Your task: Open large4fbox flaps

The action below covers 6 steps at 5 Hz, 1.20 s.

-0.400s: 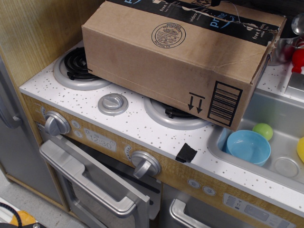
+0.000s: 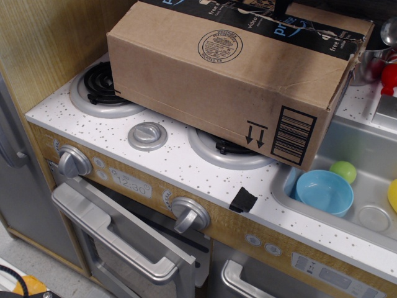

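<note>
Sitting across the toy stove top (image 2: 186, 164), the large4fbox (image 2: 229, 77) covers most of both burners and overhangs the sink (image 2: 347, 155) at its right corner.

- Box: brown cardboard, round black stamp (image 2: 219, 45) on the top, barcode (image 2: 293, 135) and two arrows (image 2: 255, 134) by the right edge.
- Flaps (image 2: 260, 18): lying flat on top, closed, edged in black printed tape.
- Gripper (image 2: 282, 6): only a dark sliver at the top edge above the box; I cannot tell whether its jaws are apart or together.
- Burners: left one (image 2: 99, 87) half exposed, front one (image 2: 226, 149) partly under the box.
- Round silver knob (image 2: 147, 135) between them.
- Sink contents: blue bowl (image 2: 324, 191), green ball (image 2: 343, 171).
- Black tape scrap (image 2: 243, 200) on the counter's front edge.
- Oven door (image 2: 115, 233) below, hanging ajar.
</note>
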Motion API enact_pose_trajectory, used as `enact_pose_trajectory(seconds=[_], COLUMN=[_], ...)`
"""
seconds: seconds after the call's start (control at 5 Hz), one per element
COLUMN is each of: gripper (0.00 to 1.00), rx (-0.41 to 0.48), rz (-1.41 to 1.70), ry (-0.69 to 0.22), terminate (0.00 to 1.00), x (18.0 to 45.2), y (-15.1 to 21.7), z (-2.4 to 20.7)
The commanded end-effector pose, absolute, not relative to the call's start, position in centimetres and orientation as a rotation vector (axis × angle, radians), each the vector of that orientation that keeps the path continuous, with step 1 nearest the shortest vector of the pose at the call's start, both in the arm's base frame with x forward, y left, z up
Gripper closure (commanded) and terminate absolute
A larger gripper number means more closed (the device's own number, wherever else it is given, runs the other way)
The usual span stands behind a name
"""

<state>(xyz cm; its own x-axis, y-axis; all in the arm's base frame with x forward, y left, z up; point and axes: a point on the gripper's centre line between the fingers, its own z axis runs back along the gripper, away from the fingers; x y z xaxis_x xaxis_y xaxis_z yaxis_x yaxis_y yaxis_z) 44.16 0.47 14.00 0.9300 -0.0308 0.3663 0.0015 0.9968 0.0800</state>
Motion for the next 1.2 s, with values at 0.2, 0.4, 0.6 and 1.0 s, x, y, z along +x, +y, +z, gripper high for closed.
enact_pose_trajectory(seconds=[0.2, 0.4, 0.6, 1.0], gripper=[0.0, 0.0, 0.0, 0.0], rx=[0.064, 0.062, 0.025, -0.024], rz=[0.022, 0.029, 0.037, 0.103], ry=[-0.463, -0.477, -0.469, -0.34], terminate=[0.0, 0.0, 0.0, 0.0], x=[45.6, 46.1, 46.3, 45.6], y=[1.0, 0.9, 0.9, -0.3], z=[15.5, 15.8, 15.2, 16.0])
